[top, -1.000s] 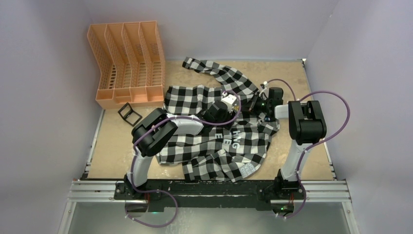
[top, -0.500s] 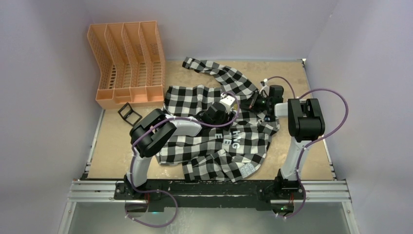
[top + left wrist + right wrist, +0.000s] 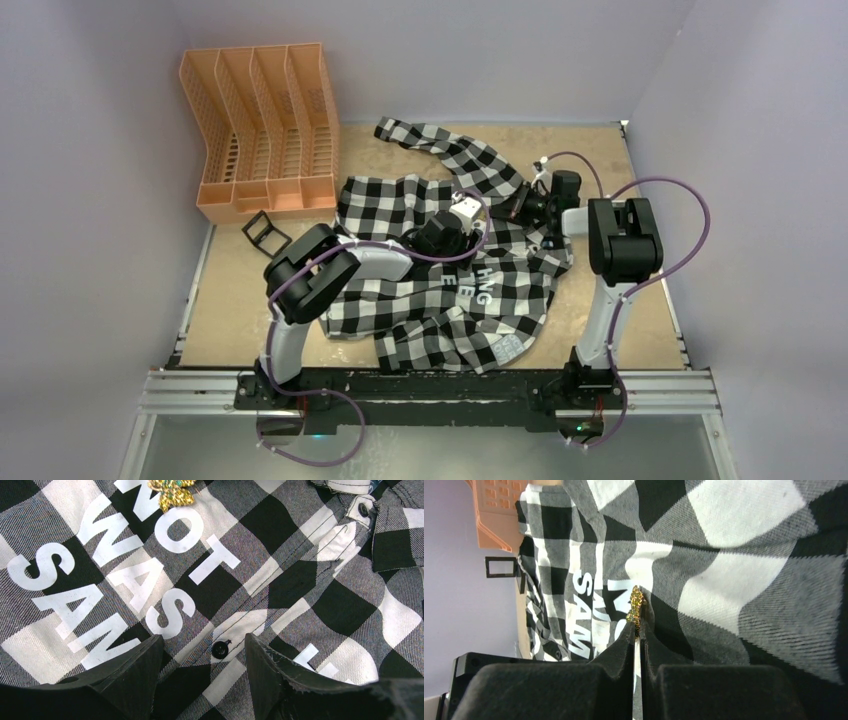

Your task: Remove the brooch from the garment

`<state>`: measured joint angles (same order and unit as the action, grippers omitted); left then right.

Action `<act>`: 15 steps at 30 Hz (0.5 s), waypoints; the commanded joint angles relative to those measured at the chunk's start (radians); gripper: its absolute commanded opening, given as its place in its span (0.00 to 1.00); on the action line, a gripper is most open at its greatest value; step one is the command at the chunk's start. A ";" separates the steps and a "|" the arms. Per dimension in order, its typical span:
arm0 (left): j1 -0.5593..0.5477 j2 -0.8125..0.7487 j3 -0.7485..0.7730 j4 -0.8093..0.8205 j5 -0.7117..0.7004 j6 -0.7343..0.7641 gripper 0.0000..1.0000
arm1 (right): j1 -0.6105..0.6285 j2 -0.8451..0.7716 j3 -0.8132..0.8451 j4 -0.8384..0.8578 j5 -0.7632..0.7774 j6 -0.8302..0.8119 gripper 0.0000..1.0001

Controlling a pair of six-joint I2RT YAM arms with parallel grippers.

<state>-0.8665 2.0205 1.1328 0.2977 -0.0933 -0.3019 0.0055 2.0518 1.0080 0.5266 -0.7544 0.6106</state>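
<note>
— Where is the brooch [image 3: 636, 605] sitting?

— On the garment [image 3: 420, 300], at the edge of the white lettering [image 3: 125, 565], right by the "N" of the top word. The right gripper [image 3: 637, 630] has its two fingers pressed together on the brooch's lower edge, with only a hairline between them.

— And the left gripper [image 3: 202, 650]?

— Fingers spread wide, low over the cloth just beside the lettering, with a black shirt button [image 3: 220, 648] between them. The brooch shows at the lettering's far end from there.

— Anything different from a second ago?

— From above, the right wrist has slid a little toward the back. The left wrist has shifted only slightly, and the shirt lies as it did.
</note>
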 commanded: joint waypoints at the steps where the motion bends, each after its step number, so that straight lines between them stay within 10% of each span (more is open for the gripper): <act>1: -0.008 -0.014 -0.039 -0.114 0.012 -0.003 0.59 | -0.004 0.008 0.053 0.024 0.004 -0.009 0.00; 15: -0.009 -0.034 -0.018 -0.107 0.003 -0.003 0.59 | -0.004 -0.061 0.123 -0.035 0.024 -0.027 0.00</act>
<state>-0.8669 2.0087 1.1301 0.2752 -0.0933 -0.3027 0.0055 2.0552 1.0935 0.5117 -0.7460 0.6090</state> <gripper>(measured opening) 0.592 0.021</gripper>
